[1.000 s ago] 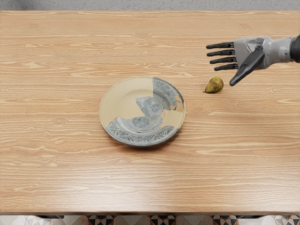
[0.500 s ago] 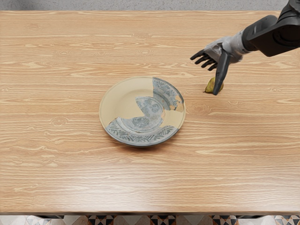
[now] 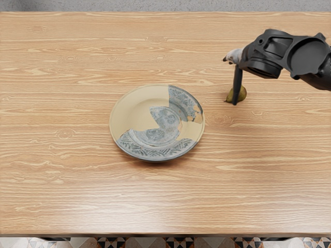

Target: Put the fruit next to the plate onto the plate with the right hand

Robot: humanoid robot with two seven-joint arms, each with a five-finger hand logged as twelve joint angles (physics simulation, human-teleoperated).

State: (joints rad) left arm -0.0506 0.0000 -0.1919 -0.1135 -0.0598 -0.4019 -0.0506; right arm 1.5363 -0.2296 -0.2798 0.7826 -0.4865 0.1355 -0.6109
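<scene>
- Head view: the right hand (image 3: 235, 56) hangs directly over the pear (image 3: 243, 94), and its lowest part crosses the fruit's middle, so the pear lies straight below it, not off to a side.
- The dark bulk of the wrist hides most of the hand. I cannot tell whether it is apart, together or clamped on the fruit.
- The pear rests on the worktop (image 3: 77, 62), near the right rim of the plate (image 3: 135, 111) with a strip of bare wood between them. It is not on the plate.
- Only slivers of the pear show on either side of the hand, so I cannot read its long axis.
- The right arm comes in from the right edge and is the only arm in view, hence the nearer one.
- From the pear, the plate lies to the picture's left and slightly toward the viewer. In my judgement the carry must go that way.
- The pear is small, rounded and yellow-green with a dull skin, and probably rolls easily.
- The plate is round, shallow and glazed, with cream and grey-blue patterned patches.
- The worktop is pale wood with a long horizontal grain.
</scene>
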